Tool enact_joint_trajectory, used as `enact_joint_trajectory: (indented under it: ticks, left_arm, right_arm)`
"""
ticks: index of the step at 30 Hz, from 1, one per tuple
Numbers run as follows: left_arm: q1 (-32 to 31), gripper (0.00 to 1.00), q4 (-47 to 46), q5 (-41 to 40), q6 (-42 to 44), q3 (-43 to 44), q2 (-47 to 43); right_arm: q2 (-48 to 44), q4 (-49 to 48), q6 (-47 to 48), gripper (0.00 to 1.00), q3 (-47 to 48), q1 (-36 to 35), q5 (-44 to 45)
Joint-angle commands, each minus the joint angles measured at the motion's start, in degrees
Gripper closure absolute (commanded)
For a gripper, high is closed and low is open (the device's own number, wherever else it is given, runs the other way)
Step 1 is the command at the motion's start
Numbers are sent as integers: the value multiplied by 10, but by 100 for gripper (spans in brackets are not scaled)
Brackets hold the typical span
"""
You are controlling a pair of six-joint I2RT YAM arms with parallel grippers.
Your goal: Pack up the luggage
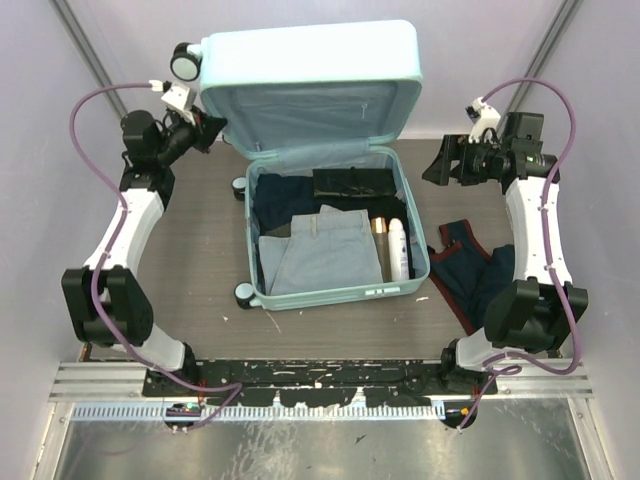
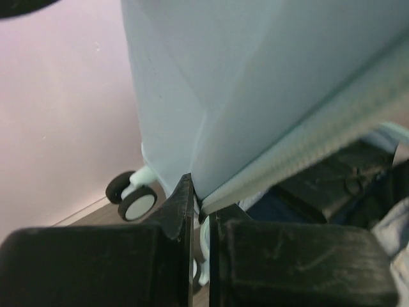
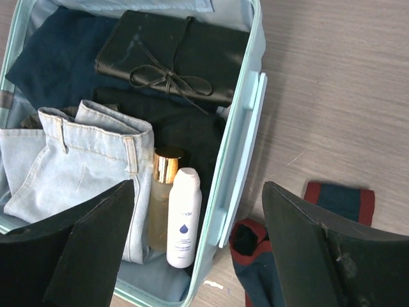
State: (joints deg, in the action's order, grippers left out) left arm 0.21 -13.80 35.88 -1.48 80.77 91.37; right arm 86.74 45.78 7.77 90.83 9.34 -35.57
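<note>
My left hand [image 2: 199, 197] is pinched shut on the luggage [image 1: 310, 50] lid's rim, upper left; my right hand [image 3: 198, 188] hangs wide open, empty.

Arms [image 1: 135, 225]: white links, bulky black joints; purple cables [image 1: 71, 125] looping outward.

Top cam: high up, looking down, whole table [image 1: 200, 250] in shot, open luggage [image 1: 310, 50] centre frame. Left wrist cam: jammed close against the raised lid [image 2: 255, 77], wheel [image 2: 137, 204] lower left. Right wrist cam: near, looking down on the luggage's right side; its white bottle [image 3: 184, 224] shows in top view too.
</note>
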Motion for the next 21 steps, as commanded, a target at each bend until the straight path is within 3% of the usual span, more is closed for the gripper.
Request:
enact_joint_trajectory:
  ticks: [1,21]
  left_arm:
    - [-6,92,40,92,71,-76,-108]
    - [-7,84,452,170,597,-416,-489]
  right_arm:
    - [-35,-7,-7,16,-16,3,-44]
    - [-133,47,141,24,-207,63,-19]
